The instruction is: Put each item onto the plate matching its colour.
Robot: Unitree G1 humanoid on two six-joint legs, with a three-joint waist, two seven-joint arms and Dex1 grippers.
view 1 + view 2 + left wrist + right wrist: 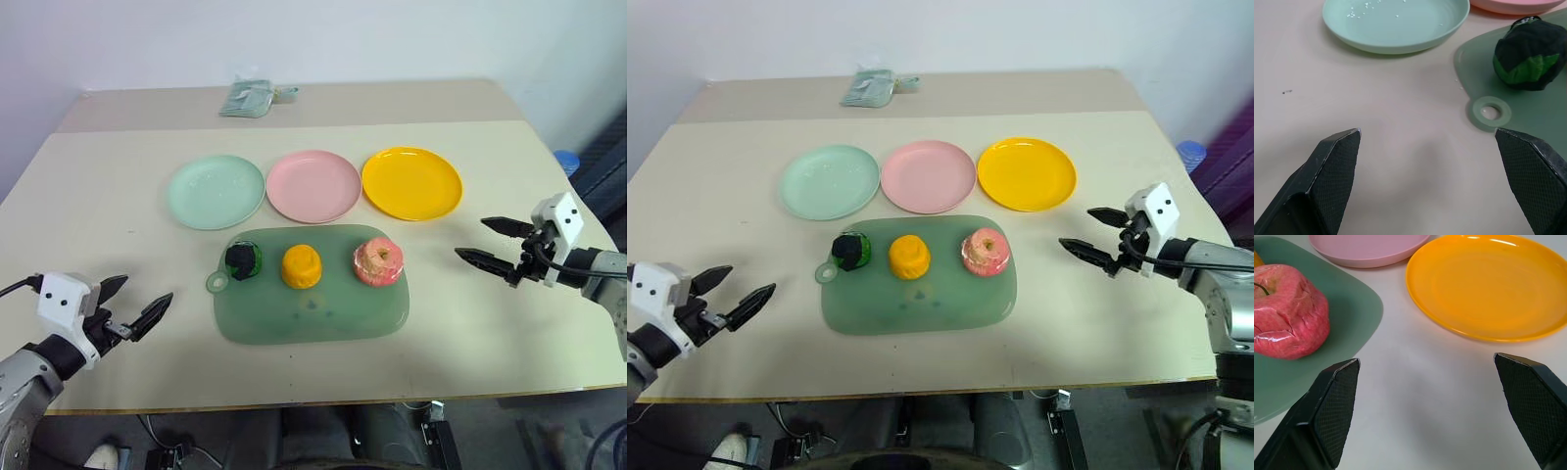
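Note:
Three items sit in a row on the translucent green board point(304, 318): a dark green-and-black ball point(243, 260) on the left, an orange ridged pudding point(302, 266) in the middle, a pink-red apple point(378, 260) on the right. Behind the board stand the mint green plate point(216, 191), the pink plate point(313, 185) and the yellow plate point(411, 182), all bare. My left gripper point(132, 304) hovers open over the table left of the board, empty. My right gripper point(490, 241) is open and empty to the right of the apple.
A small grey-green cloth bundle point(249, 98) lies at the table's far edge. A blue object point(567, 161) stands beyond the table's right edge. The board's ring handle point(1491, 112) points toward my left gripper.

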